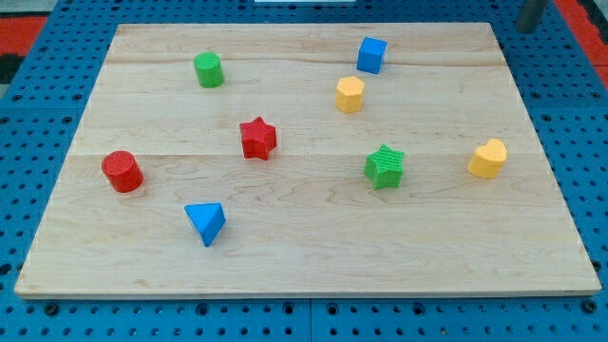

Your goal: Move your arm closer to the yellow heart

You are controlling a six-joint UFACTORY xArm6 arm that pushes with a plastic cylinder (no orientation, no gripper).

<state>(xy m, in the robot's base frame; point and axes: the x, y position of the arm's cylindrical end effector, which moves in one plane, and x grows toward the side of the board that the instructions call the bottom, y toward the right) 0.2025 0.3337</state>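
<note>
So the yellow heart-shaped block (487,158) sits at the right side of the frame, about mid-height, on the pale wooden board (304,256), not far from the board's right edge. Nothing is touching it.

My tip (525,28) is way up in the top right corner, just past the board's back right corner and over the blue pegboard surface (570,114). Only a short grey stub of the rod shows, since the frame cuts off everything above it, so where exactly the end lands is hard to make out. It's a bare rod, no jaws to spread or clench, and it touches no block. It's well apart from the heart, almost straight above it in the picture.

Closest neighbour to the heart is the green star block (385,166), off to its left. Further up and left are the yellow hexagonal block (350,94) and the blue cube (371,54). The red star block (257,138) sits near the middle, with the green cylinder (208,69) at upper left, the red cylinder (123,171) at far left and the blue triangular block (205,222) at lower left.

No writing or labels that I can read anywhere.
</note>
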